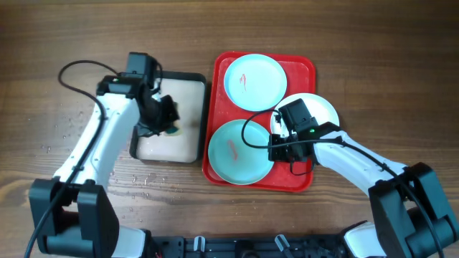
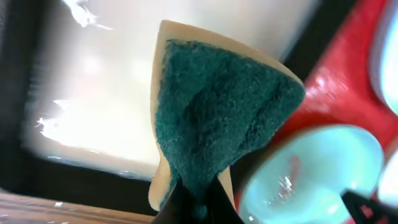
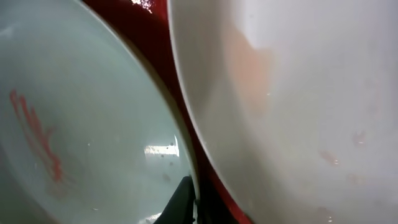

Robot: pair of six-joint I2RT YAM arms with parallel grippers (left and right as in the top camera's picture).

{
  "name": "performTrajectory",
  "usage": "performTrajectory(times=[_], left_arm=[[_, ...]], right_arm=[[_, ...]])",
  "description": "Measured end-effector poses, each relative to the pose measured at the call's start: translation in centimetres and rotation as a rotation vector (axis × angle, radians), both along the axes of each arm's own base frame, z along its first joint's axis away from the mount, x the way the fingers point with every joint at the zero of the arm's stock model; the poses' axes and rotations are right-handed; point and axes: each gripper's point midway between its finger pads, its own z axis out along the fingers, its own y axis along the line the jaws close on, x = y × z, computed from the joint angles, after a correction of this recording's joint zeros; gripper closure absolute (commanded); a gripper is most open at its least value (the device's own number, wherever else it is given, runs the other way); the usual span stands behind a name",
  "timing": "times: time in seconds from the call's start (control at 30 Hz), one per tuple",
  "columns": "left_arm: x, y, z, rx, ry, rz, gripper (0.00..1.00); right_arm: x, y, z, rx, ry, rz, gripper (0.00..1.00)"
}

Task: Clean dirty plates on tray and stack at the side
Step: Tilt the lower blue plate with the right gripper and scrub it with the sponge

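**Colleague:** What are you getting on the left?

**Me:** I'm holding my left gripper (image 1: 163,115) over the beige tray (image 1: 188,89). Its jaws are clamping a sponge (image 2: 217,124), with the green scouring face toward the wrist camera.

**Colleague:** And the plates?

**Me:** All three are lying on the red tray (image 1: 305,66), just right of the beige one. A pale blue plate (image 1: 254,80) is sitting at the far end, showing a red smear. A second pale blue plate (image 1: 237,152) is sitting at the near end, also smeared. The white plate (image 1: 324,107) is resting at the right edge, reaching past the rim, with faint pinkish marks.

**Colleague:** The right arm?

**Me:** I'm hovering my right gripper (image 1: 281,149) low between the near blue plate and the white one. I'm seeing only one dark fingertip (image 3: 183,199) by the blue rim, but those jaws are nearly together.
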Motion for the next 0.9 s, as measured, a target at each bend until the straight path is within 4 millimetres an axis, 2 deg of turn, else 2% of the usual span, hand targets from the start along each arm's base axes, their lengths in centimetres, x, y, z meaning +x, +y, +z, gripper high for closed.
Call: performTrajectory(times=[0.07, 0.17, 0.23, 0.37, 0.47, 0.5, 0.6, 0.67, 0.77, 0.9], left_arm=[[-0.5, -2.1, 0.1, -0.019, 0.002, -0.06, 0.96], [-1.9, -6.6, 0.0, -0.046, 0.003, -0.17, 0.96], [-2.0, -9.6, -0.8, -0.073, -0.041, -0.195, 0.96], [-4.2, -15.4, -4.2, -0.139, -0.048, -0.197, 0.96], [-5.9, -17.8, -7.4, -0.135, 0.03, -0.172, 0.96], [-6.4, -17.9, -8.5, -0.122, 0.072, -0.137, 0.96], [-6.5, -17.0, -8.5, -0.108, 0.136, -0.058, 0.96], [-6.9, -14.2, -8.7, -0.025, 0.191, 0.009, 0.96], [-6.6, -11.0, -8.7, 0.061, 0.216, 0.061, 0.96], [-5.9, -11.2, -8.8, 0.056, 0.185, 0.04, 0.96]], right_arm=[[0.0, 0.0, 0.0, 0.001, 0.003, -0.01, 0.96], [0.0, 0.0, 0.0, 0.001, 0.007, -0.018, 0.95], [0.0, 0.0, 0.0, 0.002, 0.008, -0.021, 0.95], [0.0, 0.0, 0.0, -0.001, 0.006, -0.022, 0.95], [0.0, 0.0, 0.0, -0.001, 0.008, -0.025, 0.94], [0.0, 0.0, 0.0, -0.001, 0.008, -0.025, 0.94], [0.0, -0.1, 0.0, -0.002, 0.009, -0.025, 0.94], [0.0, -0.1, 0.0, -0.002, 0.009, -0.025, 0.94], [0.0, 0.0, 0.0, -0.001, 0.01, -0.025, 0.94], [-0.2, 0.1, 0.0, -0.002, 0.013, -0.022, 0.95]])
